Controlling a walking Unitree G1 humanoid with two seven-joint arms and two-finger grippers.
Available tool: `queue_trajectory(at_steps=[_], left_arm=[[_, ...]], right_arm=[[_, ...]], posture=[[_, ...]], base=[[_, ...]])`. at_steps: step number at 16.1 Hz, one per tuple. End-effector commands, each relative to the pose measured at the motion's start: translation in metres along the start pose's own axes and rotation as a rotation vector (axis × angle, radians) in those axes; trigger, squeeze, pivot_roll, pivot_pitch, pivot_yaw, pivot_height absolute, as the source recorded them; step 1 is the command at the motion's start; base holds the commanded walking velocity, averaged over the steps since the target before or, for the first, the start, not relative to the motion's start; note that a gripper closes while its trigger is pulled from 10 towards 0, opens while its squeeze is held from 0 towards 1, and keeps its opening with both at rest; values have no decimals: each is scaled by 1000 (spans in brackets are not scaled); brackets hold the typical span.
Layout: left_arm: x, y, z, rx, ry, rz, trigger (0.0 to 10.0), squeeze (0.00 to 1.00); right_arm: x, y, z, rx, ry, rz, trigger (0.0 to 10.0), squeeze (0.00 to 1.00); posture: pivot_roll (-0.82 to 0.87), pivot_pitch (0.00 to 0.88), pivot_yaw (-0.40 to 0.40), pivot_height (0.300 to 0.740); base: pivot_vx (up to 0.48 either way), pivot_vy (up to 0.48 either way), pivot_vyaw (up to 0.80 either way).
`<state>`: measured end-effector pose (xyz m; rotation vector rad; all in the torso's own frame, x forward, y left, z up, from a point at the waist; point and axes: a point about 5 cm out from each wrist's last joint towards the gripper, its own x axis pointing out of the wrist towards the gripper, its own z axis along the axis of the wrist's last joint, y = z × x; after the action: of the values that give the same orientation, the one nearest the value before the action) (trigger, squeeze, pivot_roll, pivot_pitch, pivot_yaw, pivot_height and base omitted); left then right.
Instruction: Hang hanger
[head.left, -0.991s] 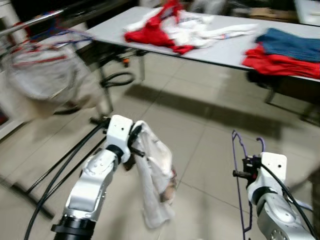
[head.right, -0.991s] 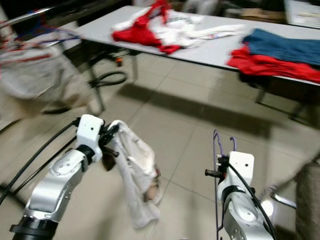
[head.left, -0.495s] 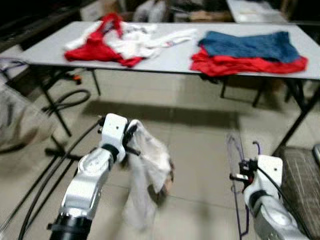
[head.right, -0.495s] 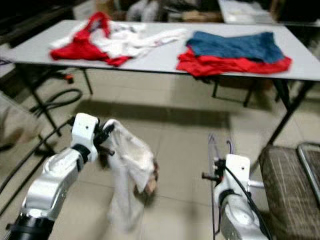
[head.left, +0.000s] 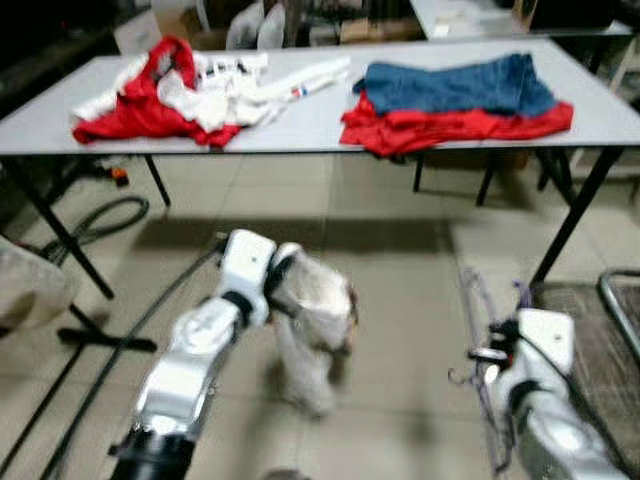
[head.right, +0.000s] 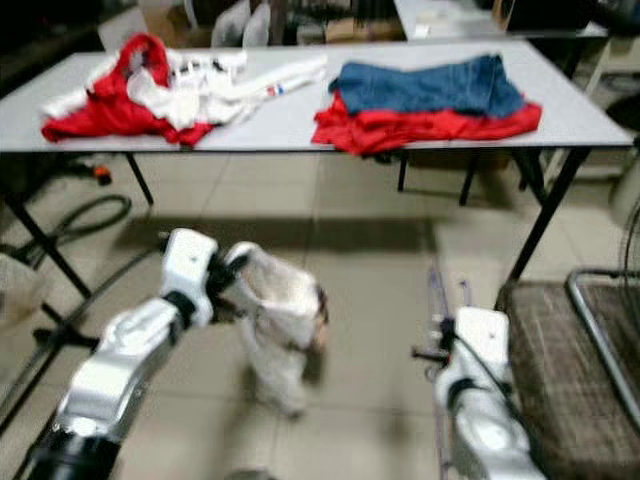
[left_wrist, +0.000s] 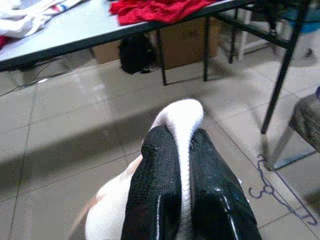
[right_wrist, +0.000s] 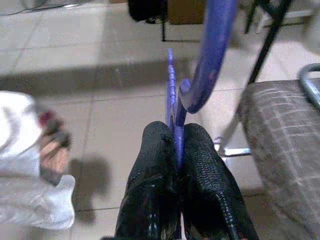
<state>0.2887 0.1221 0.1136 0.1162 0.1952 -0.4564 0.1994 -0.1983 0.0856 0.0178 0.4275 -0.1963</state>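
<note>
Both grippers are full: the right gripper (right_wrist: 175, 150) pinches the purple hanger (right_wrist: 207, 60), long axis upright, well right of the white garment (head.left: 312, 320) clamped in the left gripper (left_wrist: 179, 145), so the two must meet

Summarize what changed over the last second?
Mostly the camera: the robot turned, so the table now sits square ahead and the rack has mostly left view. Nothing taken or released: left gripper stays shut on the white garment, right gripper on the purple hanger.
</note>
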Motion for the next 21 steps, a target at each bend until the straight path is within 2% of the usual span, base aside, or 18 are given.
queue_trajectory(at_steps=[1,3,5,6,7,8,10,12,13,16,18,21], left_arm=[[-2,10,8,27,-25,27,10000,0],[-2,13,10,76,-28,47,10000,0],[1,12,10,98,-24,50,10000,0],[2,11,10,85,-25,46,10000,0],[3,11,12,37,-35,42,10000,0],[6,8,16,104,-33,8,10000,0],[12,13,16,126,-3,20,10000,0],[29,23,27,217,-3,24,10000,0],[34,25,34,255,-10,13,10000,0],[46,26,53,409,-59,-37,10000,0],[51,21,72,479,-145,-107,10000,0],[51,18,81,531,-203,-156,10000,0]], right_arm=[[1,8,2,14,-9,29,10000,0],[3,8,4,12,-19,35,10000,0],[4,10,7,2,-36,50,10000,0],[4,10,9,-4,-49,64,10000,0],[4,11,13,-19,-68,92,10000,0],[2,13,20,-60,-100,184,10000,0],[-2,10,25,-75,-115,254,10000,0],[-16,6,30,-211,-127,458,10000,0],[-22,5,32,-239,-122,538,10000,0],[-33,7,37,-210,-111,722,10000,0],[-33,17,37,-145,-69,836,10000,0],[-22,25,38,-94,-53,844,10000,0]], posture=[[-12,0,99,740],[-10,0,100,740],[-11,0,103,740],[-11,0,103,740],[-11,0,104,740],[-9,0,103,740],[-8,0,104,740],[-14,0,118,740],[-14,3,124,740],[-19,11,139,740],[-10,22,136,740],[-3,28,130,740]], base=[[0,480,0],[0,240,-772],[0,-403,-347],[0,-480,0],[0,0,0],[0,0,0],[0,0,0],[0,0,0],[0,0,0],[0,0,0],[0,0,0],[0,0,0]])
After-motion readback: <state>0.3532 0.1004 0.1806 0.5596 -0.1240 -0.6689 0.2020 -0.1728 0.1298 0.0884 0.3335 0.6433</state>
